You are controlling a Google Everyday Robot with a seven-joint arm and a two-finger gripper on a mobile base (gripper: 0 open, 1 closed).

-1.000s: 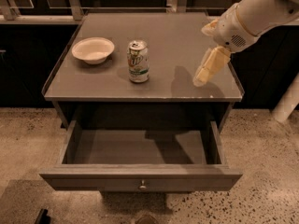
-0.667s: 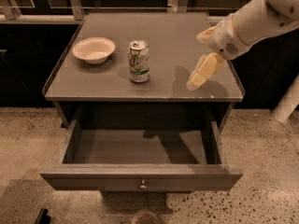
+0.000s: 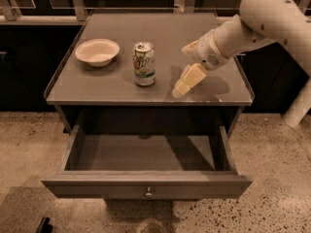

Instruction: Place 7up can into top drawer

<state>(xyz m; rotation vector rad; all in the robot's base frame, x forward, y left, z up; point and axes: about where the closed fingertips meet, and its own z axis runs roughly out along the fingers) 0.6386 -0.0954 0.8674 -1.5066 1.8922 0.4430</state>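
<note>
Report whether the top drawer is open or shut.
Open: the drawer is pulled out, its bare floor showing. The can stands upright on the table, with the pincer beside it.

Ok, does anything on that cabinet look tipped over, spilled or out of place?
Nothing stands out. The 7up can stands upright on the cabinet top, the bowl sits upright to its left, the top drawer is pulled out straight, and the hand hangs right of the can, not touching it.
</note>
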